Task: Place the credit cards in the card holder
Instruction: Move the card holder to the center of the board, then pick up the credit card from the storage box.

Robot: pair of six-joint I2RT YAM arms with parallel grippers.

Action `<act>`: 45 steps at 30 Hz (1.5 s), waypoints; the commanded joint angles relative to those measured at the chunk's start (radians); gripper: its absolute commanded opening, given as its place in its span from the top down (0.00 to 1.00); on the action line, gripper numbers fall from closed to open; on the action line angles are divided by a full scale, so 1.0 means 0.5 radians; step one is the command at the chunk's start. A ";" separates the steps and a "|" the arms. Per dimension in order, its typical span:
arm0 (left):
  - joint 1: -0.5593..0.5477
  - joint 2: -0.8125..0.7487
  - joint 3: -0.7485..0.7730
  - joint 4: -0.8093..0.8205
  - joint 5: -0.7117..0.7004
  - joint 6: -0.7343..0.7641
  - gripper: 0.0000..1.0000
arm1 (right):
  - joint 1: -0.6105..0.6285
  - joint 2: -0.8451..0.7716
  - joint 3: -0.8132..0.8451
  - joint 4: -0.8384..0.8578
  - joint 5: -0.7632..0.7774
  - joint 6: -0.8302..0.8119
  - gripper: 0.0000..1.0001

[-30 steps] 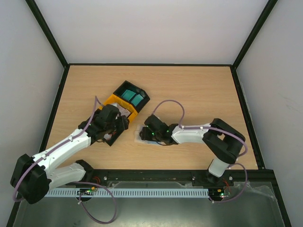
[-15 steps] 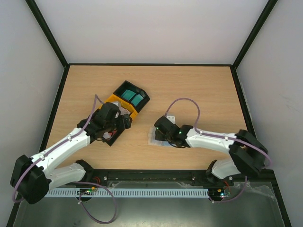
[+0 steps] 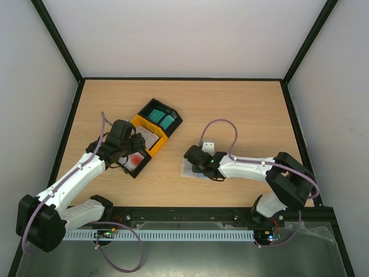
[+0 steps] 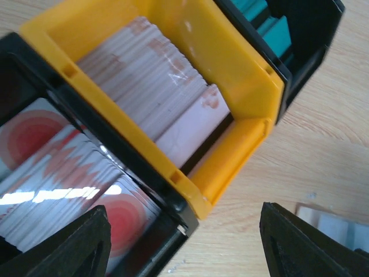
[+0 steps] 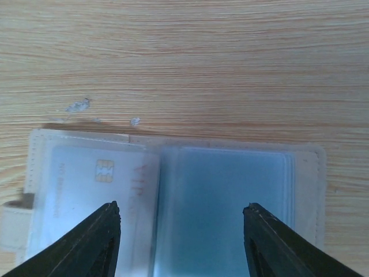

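Only right wrist shows card holder [image 5: 225,202] open, card [image 5: 95,184] sleeved; yellow bin [image 4: 248,81] holds white cards [image 4: 150,86]; left gripper [image 4: 184,209], right gripper [image 5: 181,206] spread

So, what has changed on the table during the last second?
The left tool shifted left, uncovering the red-marked cards. The right tool and the card holder under it shifted right. Both tools are open, holding nothing. The tray bins stayed put.

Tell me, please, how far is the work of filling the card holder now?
Done: the open beige stitched card holder shows a white chip card in its left clear sleeve and seemingly a teal card in the right. In hand: nothing; left gripper and right gripper are open, empty. Remaining: stacked cards fill the yellow and black plastic bins.
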 commanded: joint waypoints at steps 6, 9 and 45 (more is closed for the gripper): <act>0.296 0.061 -0.053 -0.069 0.087 0.101 0.28 | 0.024 0.304 0.119 -0.070 0.163 -0.161 0.41; 0.315 0.131 -0.056 -0.112 0.050 0.128 0.28 | 0.025 0.301 0.131 -0.105 0.189 -0.164 0.42; 0.190 0.534 -0.107 -0.120 0.282 0.139 0.68 | 0.029 0.714 0.578 0.887 -1.029 -0.305 0.45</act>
